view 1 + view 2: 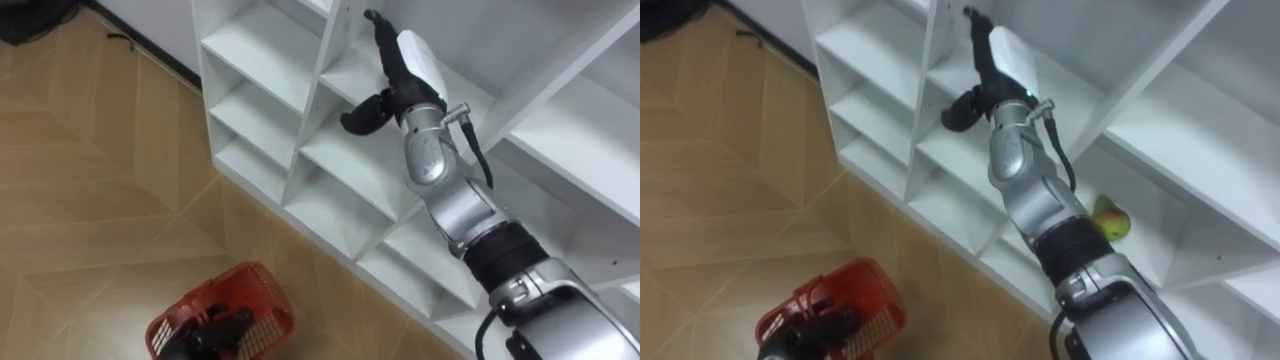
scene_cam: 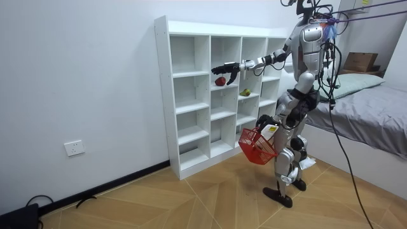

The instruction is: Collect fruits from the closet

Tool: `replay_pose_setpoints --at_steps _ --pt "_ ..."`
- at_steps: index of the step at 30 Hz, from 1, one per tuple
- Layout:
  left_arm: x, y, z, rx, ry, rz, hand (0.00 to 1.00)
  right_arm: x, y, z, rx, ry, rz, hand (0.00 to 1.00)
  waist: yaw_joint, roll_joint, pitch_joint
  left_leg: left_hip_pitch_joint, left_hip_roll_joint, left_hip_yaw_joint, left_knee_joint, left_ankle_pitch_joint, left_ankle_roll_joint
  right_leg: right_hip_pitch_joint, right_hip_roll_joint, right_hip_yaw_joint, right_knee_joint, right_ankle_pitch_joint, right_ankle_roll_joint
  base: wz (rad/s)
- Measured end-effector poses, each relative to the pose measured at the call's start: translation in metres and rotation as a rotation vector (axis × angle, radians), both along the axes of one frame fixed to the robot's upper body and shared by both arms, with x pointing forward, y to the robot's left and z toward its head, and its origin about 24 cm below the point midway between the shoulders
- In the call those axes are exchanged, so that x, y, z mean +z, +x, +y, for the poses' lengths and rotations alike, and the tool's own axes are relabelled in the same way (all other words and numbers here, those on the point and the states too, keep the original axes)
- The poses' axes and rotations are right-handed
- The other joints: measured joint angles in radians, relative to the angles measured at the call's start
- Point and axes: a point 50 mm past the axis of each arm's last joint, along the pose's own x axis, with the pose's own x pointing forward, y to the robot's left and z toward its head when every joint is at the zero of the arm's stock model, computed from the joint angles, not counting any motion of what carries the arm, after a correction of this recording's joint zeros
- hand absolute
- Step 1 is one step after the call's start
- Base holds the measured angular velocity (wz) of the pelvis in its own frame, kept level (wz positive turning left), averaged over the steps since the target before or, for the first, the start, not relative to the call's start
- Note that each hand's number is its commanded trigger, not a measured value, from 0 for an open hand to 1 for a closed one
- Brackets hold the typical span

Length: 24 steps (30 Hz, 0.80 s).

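Red, round fruit (image 2: 220,81) resting on a board in the upper part of the white closet (image 2: 189,95), second column from the room view's left. Lies directly beneath the right hand (image 2: 227,67), very near it; impossible to tell whether touching. Right hand spread wide, fingers straight and pointing into the compartment, thumb held out to the side, nothing in its grasp. Right arm stretched out almost level from the shoulder, reaching across the front of the closet.

Yellow-green fruit (image 1: 1110,218), pear-like, on a somewhat lower board one column further towards the room view's right. Well apart from the open hand; seen just beside the forearm in the right eye view.

Red plastic basket (image 1: 222,318) hanging low at the left side, above the floor and clear of it. Dark fingers of the left hand (image 1: 228,326) curled round its handle. Contents not to be made out.

Standing upright on the herringbone wood floor (image 1: 90,200), close before the closet's end at the room view's right. Behind, at the room view's right, a bed (image 2: 375,108) with a grey cover, and a cardboard box (image 2: 359,62) beyond it. White wall socket (image 2: 74,148) low on the wall at the room view's left.
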Motion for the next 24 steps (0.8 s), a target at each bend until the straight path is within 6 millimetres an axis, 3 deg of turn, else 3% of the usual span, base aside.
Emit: replay_pose_setpoints --at_steps 6,12,24 --pt "0.002 0.002 0.002 -0.003 0.005 -0.022 1.00 0.003 0.004 -0.025 -0.093 0.012 -0.019 0.00 -0.002 -0.004 0.0081 -0.028 0.002 0.006 0.009 0.000 0.000 -0.027 0.001 0.005 0.001 0.003 -0.005 -0.03" --pt "0.002 0.003 0.002 -0.017 0.017 -0.024 1.00 0.007 0.005 -0.037 -0.131 -0.010 -0.045 0.00 -0.004 -0.010 0.0083 -0.027 0.002 0.007 0.010 0.000 0.000 -0.027 0.001 0.006 0.002 0.003 -0.005 -0.01" --pt "0.002 0.003 0.005 -0.009 0.034 -0.037 1.00 0.014 0.007 -0.048 -0.154 -0.007 -0.087 0.00 -0.033 -0.019 0.0122 -0.036 0.003 0.009 0.029 0.000 0.000 -0.028 0.003 0.027 0.004 0.006 -0.010 -0.01"
